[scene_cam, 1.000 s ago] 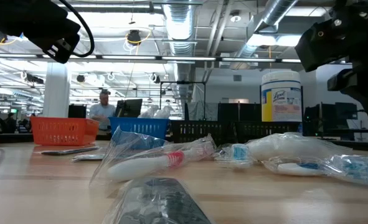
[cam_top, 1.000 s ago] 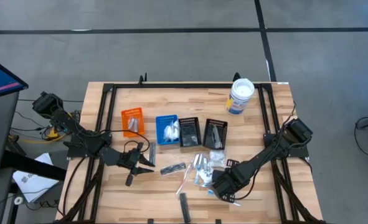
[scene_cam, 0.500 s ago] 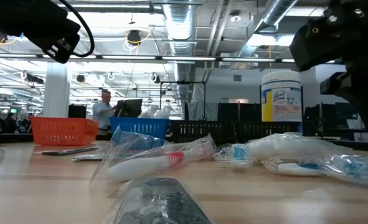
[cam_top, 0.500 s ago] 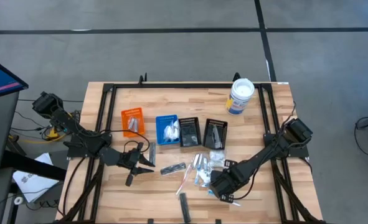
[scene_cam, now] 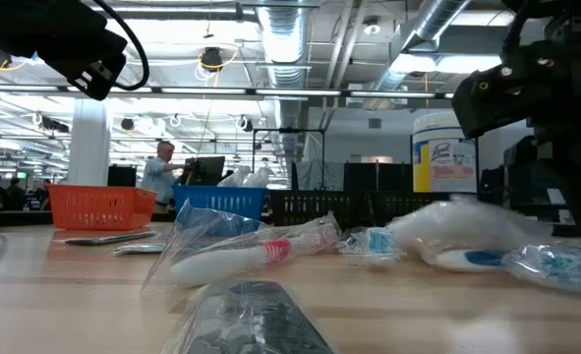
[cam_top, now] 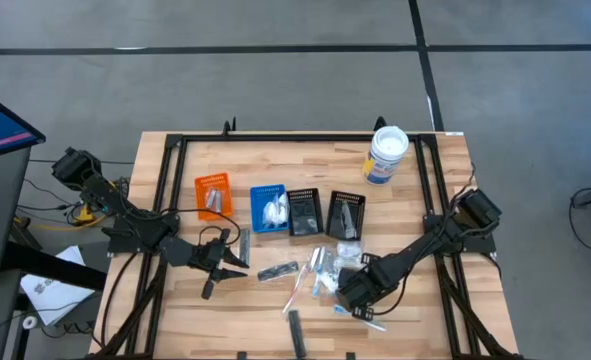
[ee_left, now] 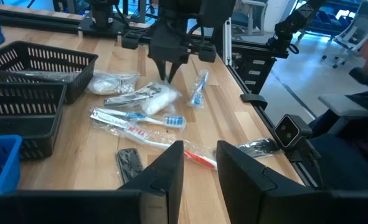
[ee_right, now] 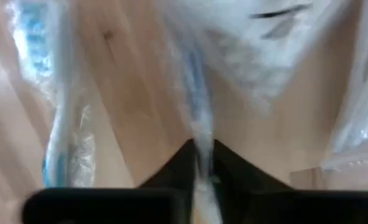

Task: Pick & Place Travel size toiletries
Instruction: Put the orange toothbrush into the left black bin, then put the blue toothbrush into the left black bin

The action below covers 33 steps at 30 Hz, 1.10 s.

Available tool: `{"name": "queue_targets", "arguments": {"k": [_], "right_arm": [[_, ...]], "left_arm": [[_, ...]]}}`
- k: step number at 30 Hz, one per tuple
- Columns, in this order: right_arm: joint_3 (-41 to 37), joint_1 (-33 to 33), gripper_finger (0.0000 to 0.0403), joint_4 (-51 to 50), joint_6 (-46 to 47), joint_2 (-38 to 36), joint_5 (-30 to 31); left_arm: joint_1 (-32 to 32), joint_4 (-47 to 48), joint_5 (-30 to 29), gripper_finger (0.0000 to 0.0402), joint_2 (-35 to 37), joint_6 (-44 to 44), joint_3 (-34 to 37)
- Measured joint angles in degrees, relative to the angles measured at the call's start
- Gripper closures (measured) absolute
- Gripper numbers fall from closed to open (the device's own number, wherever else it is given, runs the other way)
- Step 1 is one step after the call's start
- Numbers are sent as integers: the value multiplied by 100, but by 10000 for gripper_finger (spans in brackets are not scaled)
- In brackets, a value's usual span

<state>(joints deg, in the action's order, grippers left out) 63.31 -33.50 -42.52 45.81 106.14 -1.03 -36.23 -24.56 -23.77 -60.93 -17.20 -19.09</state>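
The right gripper pinches a clear-wrapped blue stick in the toiletry pile near the table's front edge, arm stretched low. The left gripper, fingers slightly parted, hovers near the left edge.

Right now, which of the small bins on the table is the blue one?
The blue bin is second from the left in the row, between the orange bin and two black bins.

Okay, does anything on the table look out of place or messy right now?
Yes: wrapped toiletries lie in a loose heap on the wood in front of the bins, not sorted. The right gripper is pinching one clear-wrapped stick there.
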Motion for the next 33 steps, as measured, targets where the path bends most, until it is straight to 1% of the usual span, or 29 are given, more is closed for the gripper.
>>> {"name": "queue_targets", "arguments": {"k": [1, 2, 6, 10, 13, 16, 20, 22, 25, 28, 31, 33], "right_arm": [[44, -1, 385, -41, -77, 1, -38], [102, -8, 388, -131, -90, -1, -42], [453, 17, 378, -590, -99, -3, -48], [1027, 2, 394, -929, -438, -3, 90], [1514, -27, 388, -963, -762, -156, 683], [1921, 29, 393, -769, -1102, -471, 1560], [2070, 185, 396, -194, -1348, -1150, 2639], [2030, 315, 397, 89, -1502, -1495, 2813], [1764, 563, 398, 572, -1707, -1899, 2814], [1377, 971, 398, 1005, -1706, -2182, 2741], [698, 1661, 398, 1911, -1478, -2356, 2117], [54, 2244, 398, 2986, -1306, -2412, 1511]], "left_arm": [[0, 0, 0, 312, 0, 31, 0], [0, 0, 0, 312, 0, 46, 2], [0, 0, 0, 312, 0, 47, 0], [0, -1, 0, 312, 0, 47, 0], [0, -8, -1, 312, 0, 47, 0], [0, -15, 0, 312, 0, 47, 0], [0, -44, 0, 312, 0, 47, 0], [0, -44, 0, 312, 0, 47, 0], [0, -46, 0, 312, 0, 47, 0], [0, -46, 0, 312, 0, 57, 0], [0, -52, 0, 312, 0, 73, 0], [0, -57, 0, 312, 0, 73, 0]]}}
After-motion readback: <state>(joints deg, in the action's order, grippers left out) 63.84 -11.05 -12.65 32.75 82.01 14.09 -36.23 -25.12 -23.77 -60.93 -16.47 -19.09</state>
